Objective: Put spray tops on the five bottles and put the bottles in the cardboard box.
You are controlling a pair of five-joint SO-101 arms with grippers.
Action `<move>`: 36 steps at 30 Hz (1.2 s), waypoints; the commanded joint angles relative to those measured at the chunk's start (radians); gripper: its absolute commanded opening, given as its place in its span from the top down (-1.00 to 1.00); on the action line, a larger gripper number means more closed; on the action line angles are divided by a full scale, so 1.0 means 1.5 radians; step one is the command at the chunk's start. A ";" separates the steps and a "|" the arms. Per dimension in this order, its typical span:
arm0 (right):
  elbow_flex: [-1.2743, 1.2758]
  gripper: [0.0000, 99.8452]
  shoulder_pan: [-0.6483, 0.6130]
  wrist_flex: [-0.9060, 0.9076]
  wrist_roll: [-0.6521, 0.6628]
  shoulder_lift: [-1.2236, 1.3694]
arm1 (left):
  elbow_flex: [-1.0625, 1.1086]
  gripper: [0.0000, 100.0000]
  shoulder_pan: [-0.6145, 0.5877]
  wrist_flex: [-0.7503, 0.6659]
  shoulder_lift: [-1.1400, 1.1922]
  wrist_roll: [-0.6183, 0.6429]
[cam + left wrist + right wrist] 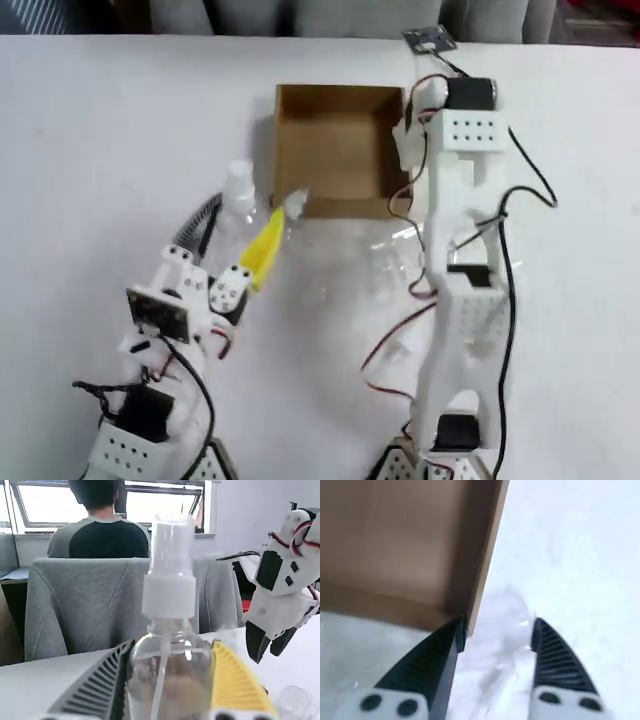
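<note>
A clear bottle [167, 675] with a white spray top [169, 570] stands upright between the grey and yellow fingers of my left gripper [170, 680], which is shut on it. From above, this bottle [238, 200] is just left of the cardboard box [290, 150], near its front left corner. My right gripper [497, 625] hangs open over the table beside the box's wall [480, 555], with a blurred pale thing [507, 612] below its fingers. From above, the right gripper [405, 150] is at the box's right side. Clear bottles [395, 250] lie in front of the box.
The right arm [465, 270] stretches up the right half of the table, with wires looping beside it. A clear bottle's rim [292, 700] lies low beside my left gripper. A grey chair back [75, 605] stands past the table's far edge. The table's left part is bare white.
</note>
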 commanded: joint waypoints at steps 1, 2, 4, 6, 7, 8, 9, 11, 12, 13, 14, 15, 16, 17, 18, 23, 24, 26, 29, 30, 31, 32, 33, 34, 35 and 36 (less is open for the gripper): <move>0.133 0.76 0.007 0.019 -0.006 -0.148 | -0.084 0.96 -0.007 -0.028 -0.001 -0.001; 0.172 0.77 0.008 0.019 -0.006 -0.176 | -0.105 0.96 -0.007 -0.028 0.006 -0.001; 0.244 0.82 0.009 0.018 -0.006 -0.230 | -0.150 0.96 -0.007 -0.028 0.048 -0.001; 0.309 0.88 0.011 0.018 -0.006 -0.278 | -0.202 0.96 -0.007 -0.031 0.126 -0.001; 0.340 0.90 0.013 0.018 -0.008 -0.297 | -0.229 0.96 -0.007 -0.032 0.175 -0.001; 0.367 0.92 0.018 0.018 -0.010 -0.315 | -0.262 0.96 -0.007 -0.032 0.227 -0.001; 0.395 0.93 0.022 0.016 -0.011 -0.331 | -0.294 0.96 -0.007 -0.032 0.276 -0.001; 0.447 0.96 0.032 0.003 -0.007 -0.359 | -0.359 0.96 -0.007 -0.034 0.367 -0.001; 0.476 0.97 0.041 -0.008 -0.007 -0.370 | -0.390 0.96 -0.007 -0.045 0.410 -0.001; 0.506 0.97 0.050 -0.021 -0.009 -0.380 | -0.416 0.96 -0.007 -0.064 0.452 -0.001; 0.537 0.97 0.058 -0.038 -0.010 -0.387 | -0.438 0.96 -0.007 -0.088 0.492 -0.001; 0.573 0.97 0.066 -0.056 -0.008 -0.393 | -0.456 0.96 -0.007 -0.114 0.528 -0.001; 0.612 0.97 0.076 -0.077 -0.007 -0.398 | -0.473 0.96 -0.007 -0.137 0.565 -0.001; 0.652 0.97 0.084 -0.103 -0.007 -0.405 | -0.487 0.96 -0.007 -0.160 0.600 -0.001; 0.694 0.97 0.093 -0.129 -0.007 -0.408 | -0.500 0.96 -0.007 -0.180 0.635 -0.001; 0.879 0.97 0.121 -0.288 -0.007 -0.431 | -0.571 0.96 -0.007 -0.261 0.814 -0.001; 0.908 0.97 0.128 -0.317 -0.007 -0.439 | -0.588 0.96 -0.007 -0.273 0.850 -0.001; 0.958 0.97 0.152 -0.371 -0.007 -0.455 | -0.624 0.96 -0.007 -0.296 0.920 -0.001; 1.017 0.97 0.185 -0.435 -0.005 -0.472 | -0.675 0.96 -0.008 -0.312 1.013 -0.001; 1.032 0.97 0.189 -0.452 -0.001 -0.473 | -0.693 0.96 -0.008 -0.316 1.040 -0.001; 1.046 0.97 0.190 -0.461 0.015 -0.474 | -0.707 0.96 -0.009 -0.323 1.064 -0.001; 1.059 0.97 0.190 -0.468 0.039 -0.474 | -0.723 0.96 -0.015 -0.333 1.088 -0.001; 1.069 0.97 0.189 -0.473 0.057 -0.474 | -0.738 0.96 -0.021 -0.344 1.109 0.000; 1.076 0.97 0.189 -0.476 0.071 -0.474 | -0.755 0.96 -0.025 -0.352 1.130 0.000; 1.080 0.97 0.189 -0.480 0.075 -0.474 | -0.770 0.96 -0.034 -0.357 1.149 0.000; 1.083 0.97 0.188 -0.483 0.077 -0.474 | -0.786 0.96 -0.042 -0.359 1.170 0.000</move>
